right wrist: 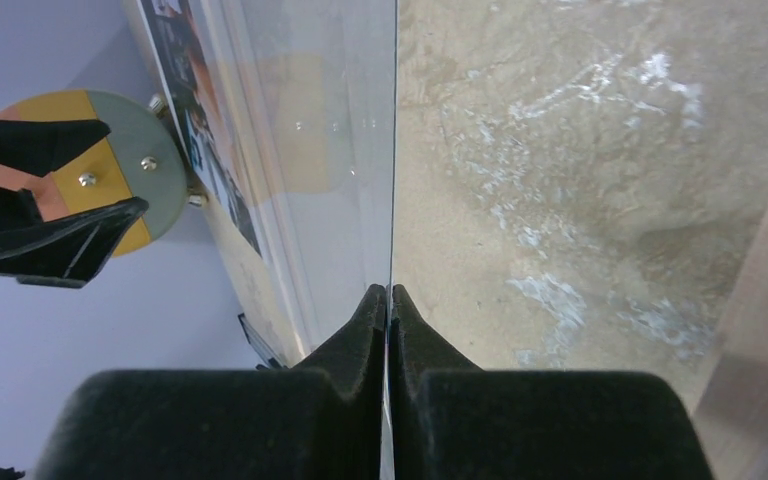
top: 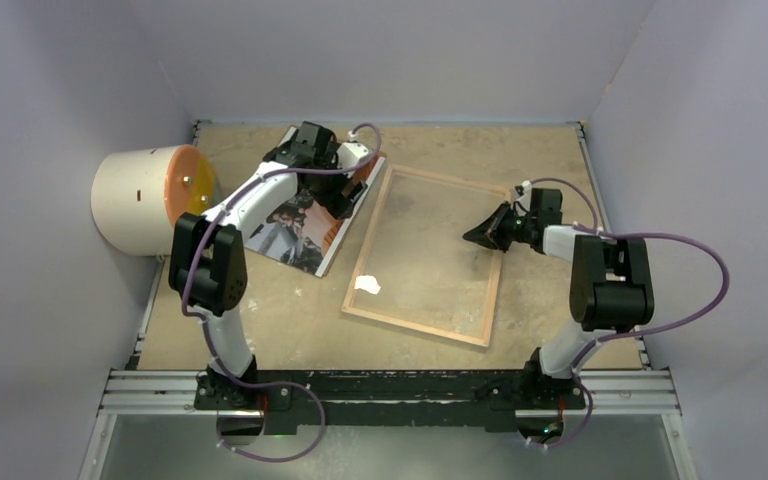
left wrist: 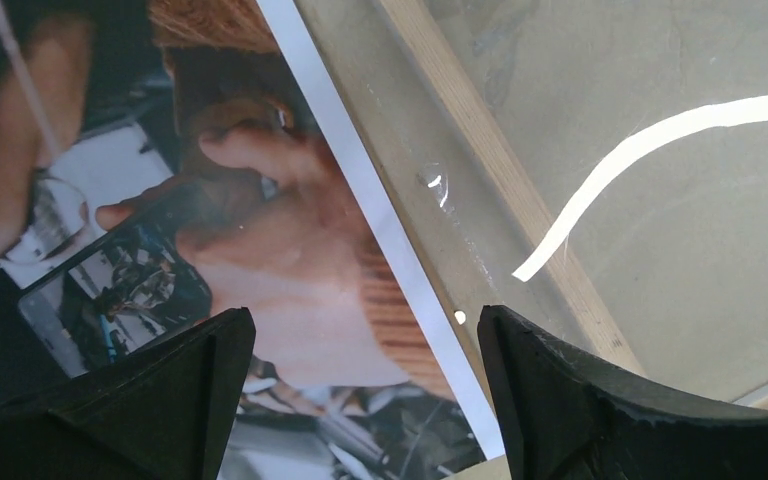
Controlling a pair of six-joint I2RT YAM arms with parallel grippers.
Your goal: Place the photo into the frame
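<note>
photo (top: 292, 236): dark, reddish-orange, white border | frame (top: 415, 329): light wood | table (top: 290, 325): mottled tan

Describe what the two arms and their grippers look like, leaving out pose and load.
The left arm and right arm share one build: white tubular links joined by bulky black joint housings. A grey-purple cable loops loosely along each. The left gripper and right gripper have matte black, wedge-shaped fingers tapering to pointed tips. No markings are legible.

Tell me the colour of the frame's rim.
Light wood-brown all around the frame, clearest in the top external view.
</note>
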